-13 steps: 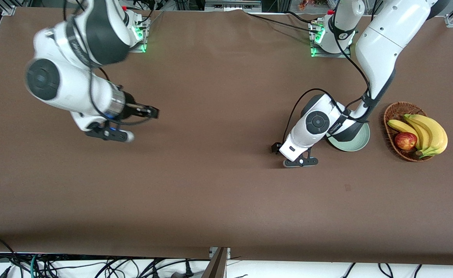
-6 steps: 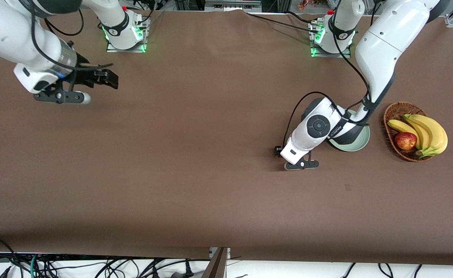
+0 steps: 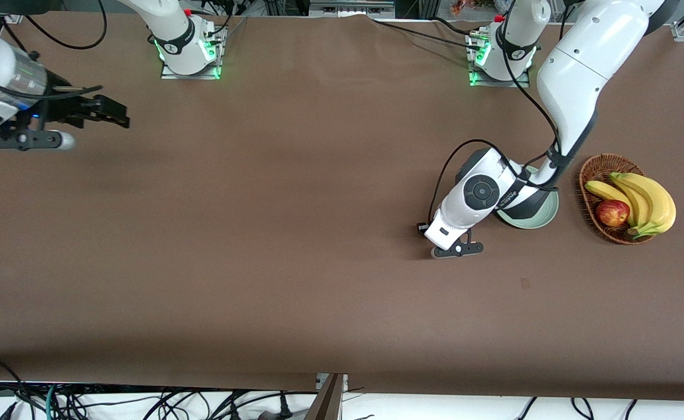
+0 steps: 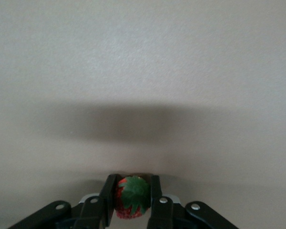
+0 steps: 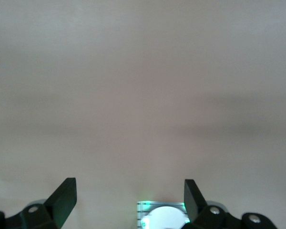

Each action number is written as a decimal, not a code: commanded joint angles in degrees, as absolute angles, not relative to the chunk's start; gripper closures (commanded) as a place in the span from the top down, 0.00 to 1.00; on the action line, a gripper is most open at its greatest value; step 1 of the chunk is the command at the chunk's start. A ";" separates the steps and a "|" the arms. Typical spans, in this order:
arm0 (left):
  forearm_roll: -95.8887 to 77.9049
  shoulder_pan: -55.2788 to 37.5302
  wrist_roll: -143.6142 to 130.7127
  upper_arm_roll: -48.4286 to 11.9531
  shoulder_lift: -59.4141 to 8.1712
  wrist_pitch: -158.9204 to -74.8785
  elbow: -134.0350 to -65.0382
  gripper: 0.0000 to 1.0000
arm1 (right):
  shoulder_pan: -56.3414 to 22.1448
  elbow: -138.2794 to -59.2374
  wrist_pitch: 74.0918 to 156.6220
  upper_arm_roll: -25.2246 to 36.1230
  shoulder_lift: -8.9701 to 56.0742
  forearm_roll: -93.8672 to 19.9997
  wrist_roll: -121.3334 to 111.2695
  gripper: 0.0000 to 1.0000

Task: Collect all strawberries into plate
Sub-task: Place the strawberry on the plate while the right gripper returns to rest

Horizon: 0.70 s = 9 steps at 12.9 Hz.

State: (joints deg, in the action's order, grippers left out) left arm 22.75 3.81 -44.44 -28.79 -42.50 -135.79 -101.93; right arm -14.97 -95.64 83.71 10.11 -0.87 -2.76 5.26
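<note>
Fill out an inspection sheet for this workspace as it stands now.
Surface: brown table cover, bare across the middle.
Job's things: one strawberry between the left pincer's fingers; mint plate beside the basket, partly hidden by the left arm; other strawberries not seen.
Clutter: wicker basket with bananas and apple.
Grippers: left pincer shut on the strawberry, low over the cover by the plate; right pincer open, moving away high over the table.
Cables: bundles along the table's camera-side edge.
Surroundings: metal frame parts and equipment beyond the far edge, white floor at the near edge.
</note>
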 commanded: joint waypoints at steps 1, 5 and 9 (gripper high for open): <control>23.65 5.00 -44.05 -29.88 -37.73 -125.81 -101.86 0.25 | -6.25 -95.10 82.35 2.82 -2.63 -0.45 2.64 0.99; 21.62 22.09 -32.38 -39.78 -30.60 -119.98 -109.84 0.25 | -6.42 -92.91 82.18 2.20 -2.29 3.86 3.25 1.00; 22.32 38.56 -19.10 -44.91 -29.70 -116.54 -114.17 0.25 | -6.07 -92.29 81.91 2.99 -1.93 3.69 3.08 1.00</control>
